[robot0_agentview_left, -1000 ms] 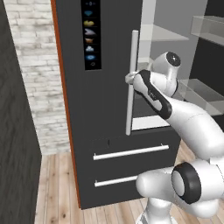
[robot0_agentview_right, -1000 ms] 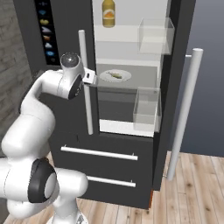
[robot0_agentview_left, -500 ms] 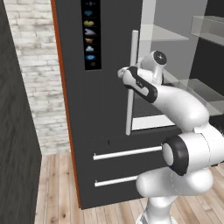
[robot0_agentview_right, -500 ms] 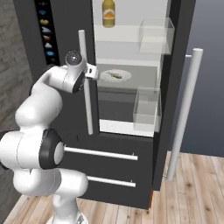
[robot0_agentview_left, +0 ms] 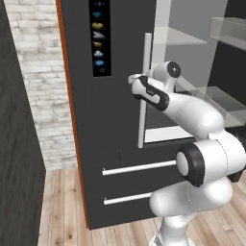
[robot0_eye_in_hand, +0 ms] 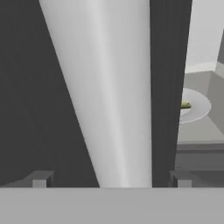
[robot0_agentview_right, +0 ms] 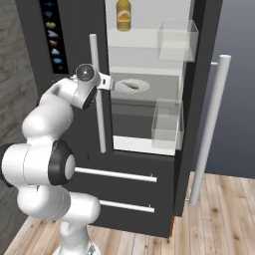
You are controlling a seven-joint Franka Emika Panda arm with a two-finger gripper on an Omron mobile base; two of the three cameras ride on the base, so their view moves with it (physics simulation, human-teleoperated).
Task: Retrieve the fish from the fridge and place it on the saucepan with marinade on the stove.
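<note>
Up close, the end effector (robot0_eye_in_hand: 111,180) stood wide open, its two small grey fingertips (robot0_eye_in_hand: 40,179) spread on either side of the long silver vertical handle (robot0_eye_in_hand: 107,94) of the tall dark grey French-door fridge (robot0_agentview_right: 79,30), with the bar running between them and neither tip visibly pressing on it. From the left base camera the white arm's hand (robot0_agentview_left: 144,88) sat right against that handle (robot0_agentview_left: 143,91), about halfway up its length, just beside the open edge of the left door. From the right base camera the hand (robot0_agentview_right: 105,82) reached the same handle (robot0_agentview_right: 98,94) at the height of the middle shelf.

The fridge's right door stood swung open, its own silver handle (robot0_agentview_right: 209,129) well out to the right, and the white interior was exposed. On the middle shelf, just past the handle the hand was at, lay a round white plate (robot0_agentview_right: 142,87), and on it the small slender olive-green and yellowish fish (robot0_agentview_right: 129,85); the hand camera caught only its tip (robot0_eye_in_hand: 185,104) past the door edge. An amber bottle (robot0_agentview_right: 124,14) stood on the shelf above the plate. Clear bins (robot0_agentview_right: 168,122) sat to the right of the plate. Below the handle, two drawers carried horizontal silver pulls (robot0_agentview_right: 115,175).
</note>
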